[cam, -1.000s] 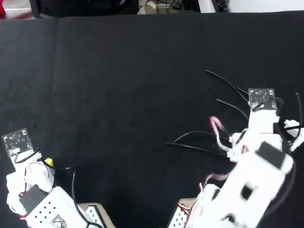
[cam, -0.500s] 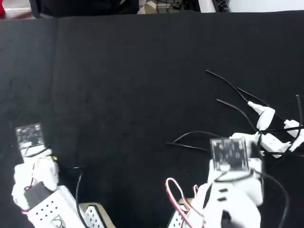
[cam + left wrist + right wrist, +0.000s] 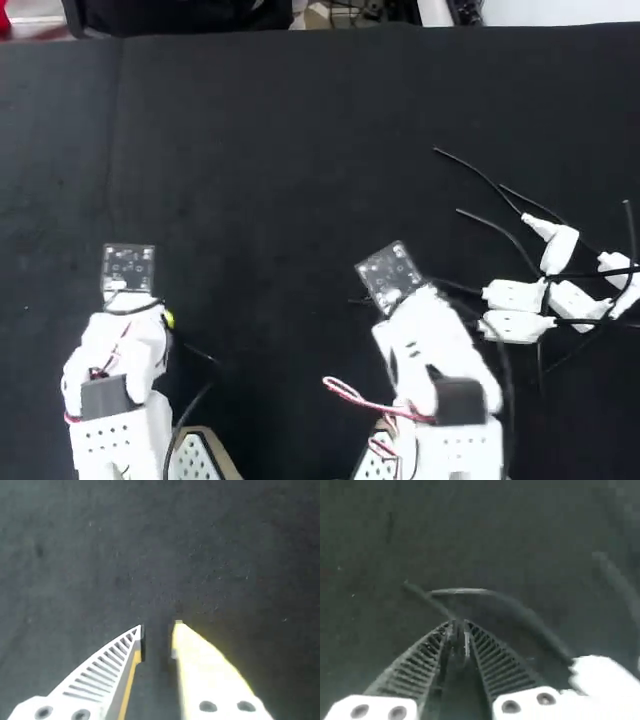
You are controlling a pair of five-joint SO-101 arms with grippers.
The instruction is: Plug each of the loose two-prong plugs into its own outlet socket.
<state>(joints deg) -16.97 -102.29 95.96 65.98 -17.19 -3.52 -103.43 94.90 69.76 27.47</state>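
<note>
White plugs (image 3: 516,296) are seen lying clustered among thin black wires (image 3: 480,175) on the black tabletop (image 3: 300,140), near the right arm. The left hand (image 3: 157,635) is held slightly spread over bare tabletop. The right hand (image 3: 460,630) is pressed together at a wire; whether that wire is pinched cannot be told. Print on the wrist boards (image 3: 128,270) is too small to be read.

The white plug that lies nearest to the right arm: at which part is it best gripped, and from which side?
Probably its white body, pinched across the narrow width from straight above. It lies flat, and another plug sits close along its far long side, so a sideways approach looks crowded.
</note>
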